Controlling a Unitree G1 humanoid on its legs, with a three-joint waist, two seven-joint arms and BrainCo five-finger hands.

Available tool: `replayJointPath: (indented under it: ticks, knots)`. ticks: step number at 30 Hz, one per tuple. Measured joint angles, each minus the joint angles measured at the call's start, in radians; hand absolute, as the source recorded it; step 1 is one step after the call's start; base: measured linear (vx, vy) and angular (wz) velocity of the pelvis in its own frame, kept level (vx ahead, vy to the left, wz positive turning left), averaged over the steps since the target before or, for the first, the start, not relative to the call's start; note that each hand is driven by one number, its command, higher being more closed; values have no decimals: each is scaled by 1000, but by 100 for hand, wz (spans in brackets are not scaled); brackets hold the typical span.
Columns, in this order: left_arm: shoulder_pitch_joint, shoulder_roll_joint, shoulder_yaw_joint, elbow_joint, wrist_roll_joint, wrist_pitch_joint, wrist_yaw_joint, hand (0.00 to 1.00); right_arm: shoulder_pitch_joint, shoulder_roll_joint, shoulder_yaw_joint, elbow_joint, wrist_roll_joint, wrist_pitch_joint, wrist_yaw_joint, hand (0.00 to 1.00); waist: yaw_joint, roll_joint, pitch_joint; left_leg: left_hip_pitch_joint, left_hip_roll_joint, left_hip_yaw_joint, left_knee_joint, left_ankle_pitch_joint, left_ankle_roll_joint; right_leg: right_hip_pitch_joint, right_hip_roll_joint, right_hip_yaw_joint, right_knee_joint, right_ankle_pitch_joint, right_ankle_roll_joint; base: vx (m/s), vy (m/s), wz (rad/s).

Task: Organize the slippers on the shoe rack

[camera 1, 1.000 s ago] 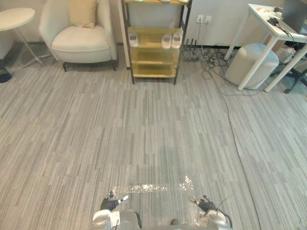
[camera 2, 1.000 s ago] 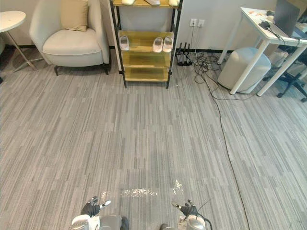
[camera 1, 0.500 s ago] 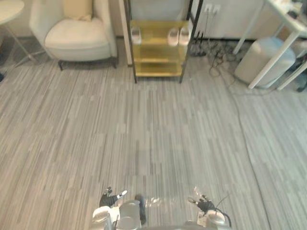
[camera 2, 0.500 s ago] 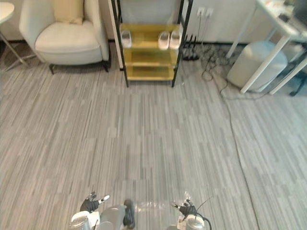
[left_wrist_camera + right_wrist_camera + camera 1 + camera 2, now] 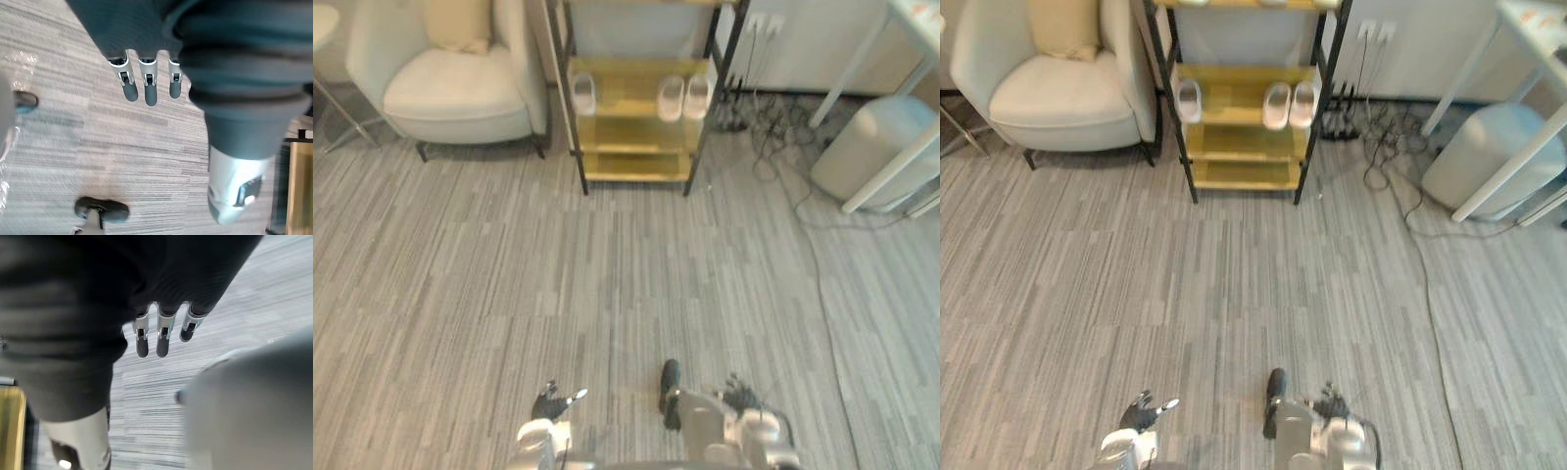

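Approach stage, judged: shoe rack (image 5: 626, 135) with slippers (image 5: 683, 97) well ahead across carpet (image 5: 607, 274), left hand (image 5: 149, 83) and right hand (image 5: 163, 335) empty, fingers straight; next, closing to reaching range.

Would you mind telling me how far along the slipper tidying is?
Done: a slipper pair sits side by side on the shoe rack shelf. In hand: nothing; left hand and right hand are open, far from the rack. Left: the lone slipper at the shelf's other end probably needs pairing up.
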Motion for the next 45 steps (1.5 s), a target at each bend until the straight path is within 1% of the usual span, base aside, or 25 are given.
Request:
replayJointPath:
  ticks: [1,3,5,7,9,10,11,12,13,16,18,20,23,26,29,30,32,33,35,36,37,39,41,43,45]
  knots:
    - [-6,-1,0,-7,1,0,0,0,14,18,10,-6,2,2,-4,0,5,9,12,-105,67,1,285,116,1,117,27,-12,-71,-29,-8,309,-106,27]
    - [-11,2,3,-20,2,-2,-1,0,12,19,17,-6,4,2,-14,0,17,8,19,-191,101,34,488,59,7,205,40,-10,-114,-60,-23,516,-115,12]
    - [-11,11,3,-45,2,-3,0,0,4,28,18,-5,8,1,-27,0,30,-8,26,-302,85,75,550,-4,21,288,37,-3,-156,-88,-13,522,-36,-1]
    - [-14,14,30,-73,2,-3,-1,0,-12,32,20,1,9,4,-30,0,42,-17,34,-423,7,99,381,-62,45,352,9,6,-175,-115,12,418,68,-13]
    - [-14,17,39,-84,2,-4,0,0,-25,34,15,1,8,4,-30,0,51,-35,42,-459,-94,104,64,-25,49,380,-37,13,-179,-134,49,436,175,-20]
    - [-13,17,41,-83,2,-4,0,0,-29,32,5,2,7,4,-30,0,61,-35,45,-457,-150,82,-185,122,57,410,-62,27,-190,-157,82,570,290,-47]
    - [6,10,39,-80,1,-4,1,0,-23,28,7,4,7,3,-31,0,89,-10,29,-427,-163,58,-334,270,34,439,-51,55,-212,-176,111,498,259,-47]
    - [9,10,39,-77,1,-3,1,0,-25,25,7,6,7,4,-32,0,94,-13,27,-419,-170,60,-336,292,80,452,-55,65,-217,-184,125,621,283,-17]
    - [-5,31,48,-69,1,-3,3,0,-33,47,14,9,7,3,-31,0,91,-59,32,-421,-214,63,-317,257,118,470,-92,66,-227,-187,115,406,169,17]
    - [-14,39,74,-63,-2,-1,1,0,-47,70,18,8,5,4,-30,0,98,-89,36,-427,-233,71,-177,159,167,522,-121,83,-221,-139,149,449,180,19]
    - [-3,38,76,-58,0,-1,0,0,-52,73,39,7,-1,-5,-24,0,102,-83,34,-364,-213,96,-126,60,164,488,-137,115,-23,-141,189,398,215,-32]
    - [-5,61,35,-28,2,4,0,0,-35,76,41,11,-2,-5,-17,0,93,-91,34,-236,-217,105,-168,-12,138,294,-214,90,479,-136,229,387,214,-30]
    - [9,70,19,-24,2,5,1,0,5,74,47,13,-3,-4,-15,0,88,-97,30,-110,-220,121,-254,-13,145,200,-245,-34,562,-211,153,323,88,-4]
    - [11,65,17,-24,2,5,1,0,8,67,46,21,-3,-4,-13,0,66,-88,31,-36,-206,117,-319,-14,141,86,-174,-80,316,-234,124,370,-11,3]
    - [8,53,16,-21,3,5,1,0,-15,56,41,34,-1,-5,-11,0,43,-75,38,8,-194,110,-360,-16,132,10,-73,13,-94,-58,112,402,-112,17]
    - [10,53,16,-20,10,5,1,0,-14,53,38,31,-1,-6,-11,0,39,-83,36,39,-201,108,-363,-35,88,6,-63,48,-165,21,119,507,-216,42]
    - [24,56,19,-8,14,2,1,0,4,49,37,33,-1,-6,-9,0,36,-92,16,106,-207,71,-363,-87,39,14,-71,96,-128,173,45,473,-244,57]
    - [19,44,22,9,19,3,2,0,-2,29,37,33,-2,-5,-7,0,35,-48,-4,108,-161,44,-352,-97,29,11,-44,68,-82,124,39,515,-289,61]
    - [22,13,19,23,30,2,1,0,-2,26,14,38,-2,-5,-6,0,37,-7,-22,24,-80,-2,-162,-93,21,64,8,5,-110,68,7,607,-356,56]
    - [21,13,20,22,33,3,0,0,-1,26,11,40,-2,-5,-6,0,37,-4,-22,12,-71,-5,-130,-92,20,75,12,-2,-116,65,3,486,-281,42]
    - [22,13,20,20,39,3,-2,0,11,30,1,44,-1,-2,-7,0,38,4,-19,-58,-19,-8,68,-58,-14,138,39,-20,-141,42,-13,350,-173,24]
    - [20,21,20,15,41,3,-2,0,16,33,8,40,-1,-2,-9,0,42,2,-15,-134,31,2,290,-21,-1,203,53,-21,-165,7,-36,382,-171,14]
    - [19,19,21,4,41,2,-1,0,14,22,-2,40,0,-2,-20,0,42,-5,-10,-234,46,64,407,-74,2,287,56,-1,-201,-16,-33,356,-46,-9]
    - [21,19,28,-5,42,2,-1,0,13,20,-2,40,0,-2,-21,0,45,-2,-11,-268,31,74,350,-99,9,300,50,13,-205,-23,-26,256,83,-34]
    - [16,18,29,-6,49,2,0,0,11,32,-4,38,1,-2,-21,0,48,-5,-8,-288,-57,36,9,-94,21,323,14,44,-204,-28,13,249,181,-47]
